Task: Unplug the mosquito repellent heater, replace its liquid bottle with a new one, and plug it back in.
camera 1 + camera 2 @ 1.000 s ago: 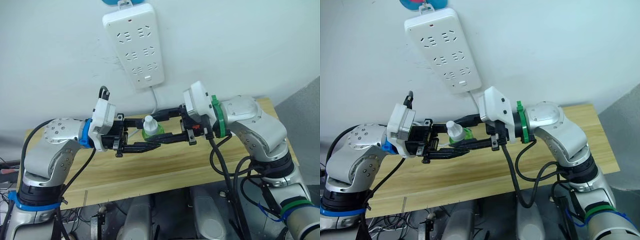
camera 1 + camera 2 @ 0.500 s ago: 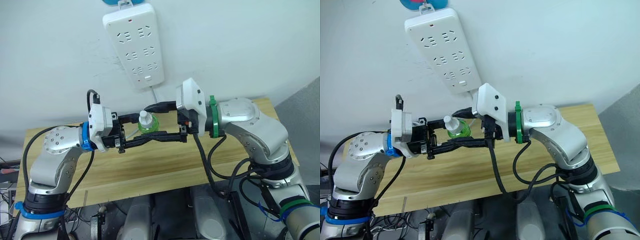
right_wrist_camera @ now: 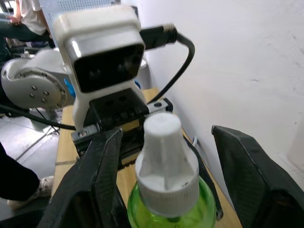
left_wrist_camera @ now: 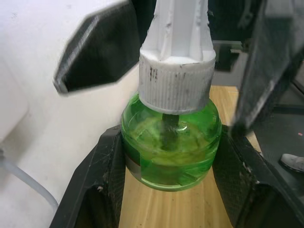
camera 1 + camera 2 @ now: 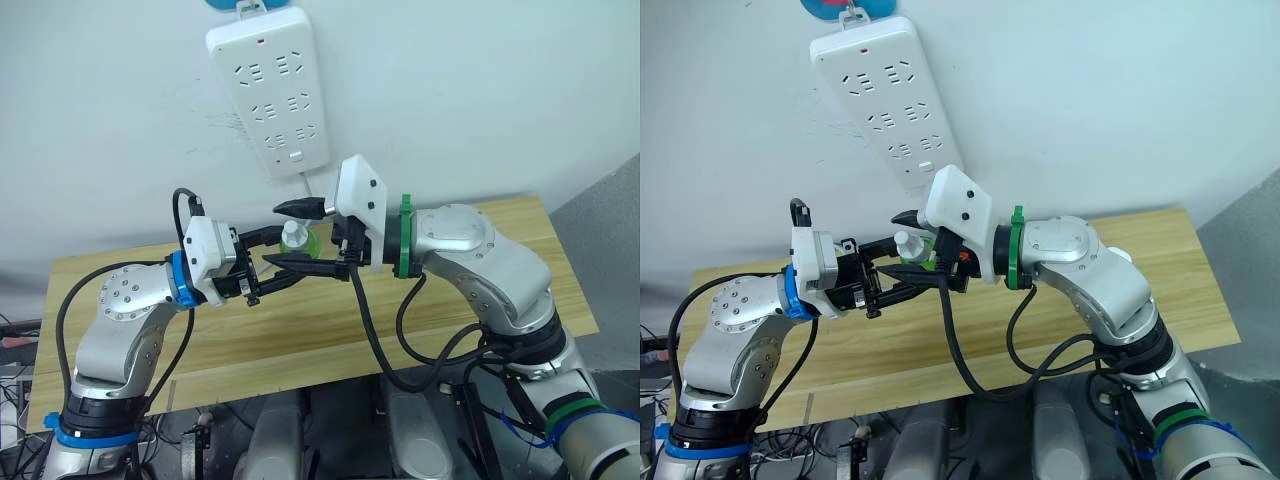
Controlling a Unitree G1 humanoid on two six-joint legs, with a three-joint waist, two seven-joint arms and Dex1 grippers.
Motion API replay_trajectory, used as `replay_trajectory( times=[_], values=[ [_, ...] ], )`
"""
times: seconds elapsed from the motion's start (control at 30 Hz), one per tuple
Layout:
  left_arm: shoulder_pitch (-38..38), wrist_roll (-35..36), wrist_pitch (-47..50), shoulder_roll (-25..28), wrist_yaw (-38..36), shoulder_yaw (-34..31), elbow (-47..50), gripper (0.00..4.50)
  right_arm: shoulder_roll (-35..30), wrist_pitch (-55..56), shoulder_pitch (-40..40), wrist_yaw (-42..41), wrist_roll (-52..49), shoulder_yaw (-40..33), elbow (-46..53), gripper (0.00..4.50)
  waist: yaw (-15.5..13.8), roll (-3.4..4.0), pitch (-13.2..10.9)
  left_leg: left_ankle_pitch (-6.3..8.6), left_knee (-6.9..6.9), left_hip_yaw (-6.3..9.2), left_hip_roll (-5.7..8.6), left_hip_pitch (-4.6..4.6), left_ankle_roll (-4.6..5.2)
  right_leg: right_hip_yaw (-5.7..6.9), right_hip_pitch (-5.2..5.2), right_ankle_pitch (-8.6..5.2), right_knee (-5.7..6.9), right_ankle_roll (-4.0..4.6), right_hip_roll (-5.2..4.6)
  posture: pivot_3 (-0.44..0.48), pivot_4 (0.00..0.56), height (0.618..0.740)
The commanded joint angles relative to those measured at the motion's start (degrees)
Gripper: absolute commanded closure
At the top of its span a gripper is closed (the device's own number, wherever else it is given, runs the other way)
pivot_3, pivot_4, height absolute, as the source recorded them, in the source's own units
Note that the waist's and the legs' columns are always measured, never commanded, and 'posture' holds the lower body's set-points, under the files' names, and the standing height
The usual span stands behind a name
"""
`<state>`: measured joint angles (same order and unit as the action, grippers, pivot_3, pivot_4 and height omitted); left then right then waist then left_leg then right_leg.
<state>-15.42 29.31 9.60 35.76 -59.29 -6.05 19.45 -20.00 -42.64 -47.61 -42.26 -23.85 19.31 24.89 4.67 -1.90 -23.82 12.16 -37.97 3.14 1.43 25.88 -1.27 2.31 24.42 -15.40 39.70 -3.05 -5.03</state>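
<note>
Head views: the left gripper (image 5: 283,258) clamps the green liquid bottle (image 5: 297,240) above the wooden table (image 5: 500,215), below the wall power strip (image 5: 268,88). Left wrist view: both fingers (image 4: 107,183) touch the bottle's sides. Right wrist view: the right gripper (image 3: 166,180) straddles the white cap (image 3: 164,152), fingers spread, not touching.

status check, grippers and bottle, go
Left gripper shut on the green liquid bottle, upright. Right gripper open, fingers either side of its white cap. Power strip on the wall above, sockets free.
</note>
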Motion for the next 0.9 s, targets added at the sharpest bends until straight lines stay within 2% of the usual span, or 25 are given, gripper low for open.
replay_trajectory(
  times=[0.03,0.5,0.67,0.9],
  values=[
    [0.47,2.16,-0.46,0.99,-0.38,-2.22,1.41,2.28,-0.69,1.85,0.56,-0.36,0.75,-0.7,0.91,1.37,0.01,0.0,0.0,0.0,0.0,0.0,0.0,0.0,0.0,0.0,0.0,0.0,0.0,0.0,0.0,-0.129,0.341,0.734],
    [2.96,4.47,0.89,1.66,0.37,-3.09,4.04,2.28,-1.42,1.61,-0.48,-0.05,-0.43,-3.67,-0.07,1.37,0.04,0.0,0.0,0.0,0.0,0.0,0.0,0.0,0.0,0.0,0.0,0.0,0.0,0.0,-0.01,-0.146,0.339,0.734],
    [2.89,3.87,0.18,1.28,0.73,-2.1,3.62,2.28,-0.14,-0.76,-0.61,-0.83,-4.56,-3.64,3.14,1.37,0.03,0.0,0.01,0.0,0.0,0.0,0.0,0.0,0.0,0.0,0.0,0.0,0.0,0.0,-0.01,-0.145,0.336,0.734],
    [3.24,3.74,-0.6,0.92,0.33,-1.71,3.07,2.28,1.5,-0.78,-1.41,-0.33,-4.7,-2.68,2.58,1.37,0.07,0.0,0.01,0.0,0.0,-0.01,0.0,0.0,0.0,0.0,0.0,0.0,0.02,0.0,-0.01,-0.143,0.336,0.734]
  ],
)
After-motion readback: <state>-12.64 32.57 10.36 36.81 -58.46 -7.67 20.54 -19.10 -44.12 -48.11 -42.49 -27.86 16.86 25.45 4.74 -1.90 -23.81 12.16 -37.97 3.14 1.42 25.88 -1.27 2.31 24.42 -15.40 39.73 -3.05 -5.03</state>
